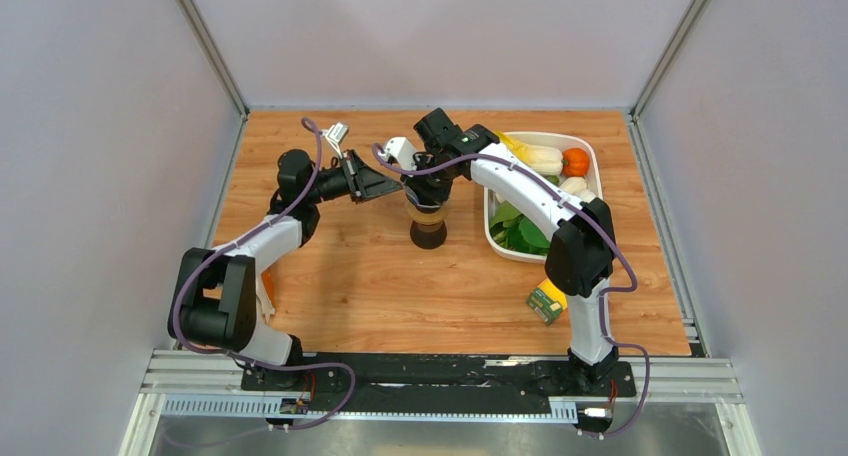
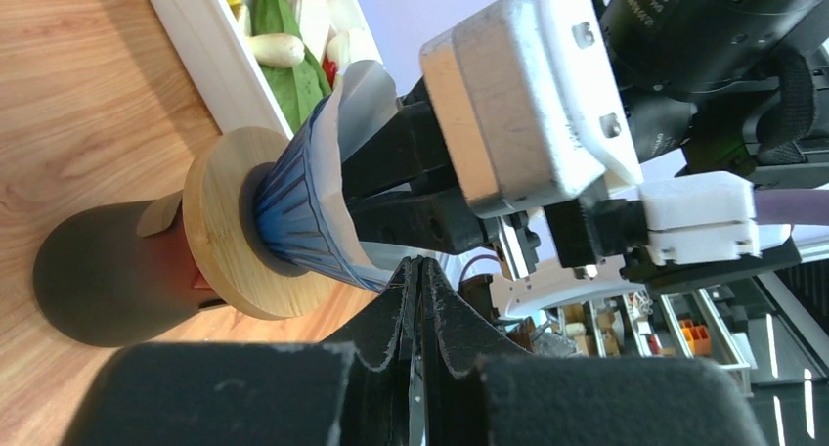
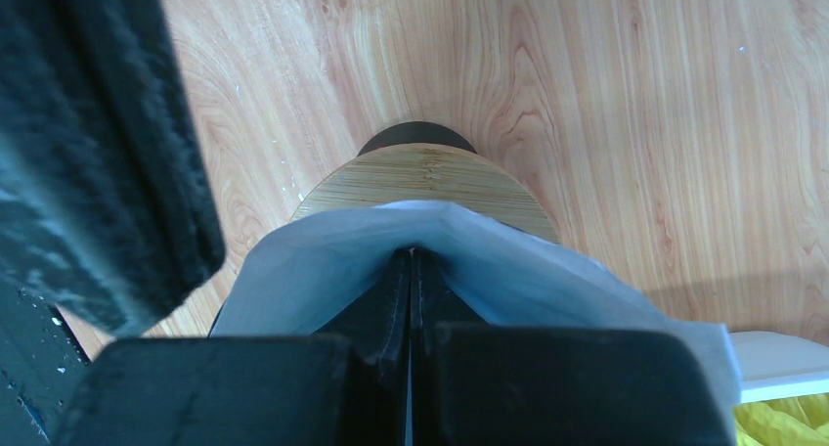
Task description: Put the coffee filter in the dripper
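Finding coffee filter (image 2: 367,94) seated in upright dripper (image 2: 220,221) on table (image 1: 350,276), standing vertical, point down, mouth up. Noting thin white paper flaring above blue ribbed cone (image 2: 293,211). Recording right gripper (image 3: 411,260) pressed together inside mouth, left gripper (image 2: 417,270) pressed together beside rim.

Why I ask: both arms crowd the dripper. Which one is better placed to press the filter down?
Probably right. The right gripper, jaws closed, points into the coffee filter straight over the dripper; the left gripper sits off to the side.
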Robot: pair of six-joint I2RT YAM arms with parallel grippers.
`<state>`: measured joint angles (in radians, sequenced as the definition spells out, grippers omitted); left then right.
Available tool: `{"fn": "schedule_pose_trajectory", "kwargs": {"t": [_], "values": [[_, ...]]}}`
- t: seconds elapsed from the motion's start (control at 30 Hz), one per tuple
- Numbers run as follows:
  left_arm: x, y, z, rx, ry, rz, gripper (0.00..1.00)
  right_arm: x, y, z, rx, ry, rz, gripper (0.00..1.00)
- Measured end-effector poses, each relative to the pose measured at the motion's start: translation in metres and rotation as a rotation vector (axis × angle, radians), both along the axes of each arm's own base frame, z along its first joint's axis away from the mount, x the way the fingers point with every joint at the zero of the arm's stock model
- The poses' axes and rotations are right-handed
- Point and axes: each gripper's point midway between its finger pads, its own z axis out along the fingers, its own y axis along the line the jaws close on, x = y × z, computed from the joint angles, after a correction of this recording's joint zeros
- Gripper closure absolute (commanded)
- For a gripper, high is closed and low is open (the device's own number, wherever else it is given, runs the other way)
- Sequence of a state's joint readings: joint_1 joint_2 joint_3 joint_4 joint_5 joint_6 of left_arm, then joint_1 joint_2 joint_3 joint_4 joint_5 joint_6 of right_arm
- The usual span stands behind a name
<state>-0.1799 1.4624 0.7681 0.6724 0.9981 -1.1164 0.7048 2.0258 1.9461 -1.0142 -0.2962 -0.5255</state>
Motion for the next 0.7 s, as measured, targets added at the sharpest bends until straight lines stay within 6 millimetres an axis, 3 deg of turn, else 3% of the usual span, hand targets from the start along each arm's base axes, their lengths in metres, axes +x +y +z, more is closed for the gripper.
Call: {"fn": "schedule_pose_trajectory", "kwargs": {"t": [0.7], "values": [[0.004, -0.011, -0.011, 0.006, 0.045, -0.032, 0.91, 0.0, 0.0, 0.0, 0.0, -0.001, 0.0, 1.0]]}}
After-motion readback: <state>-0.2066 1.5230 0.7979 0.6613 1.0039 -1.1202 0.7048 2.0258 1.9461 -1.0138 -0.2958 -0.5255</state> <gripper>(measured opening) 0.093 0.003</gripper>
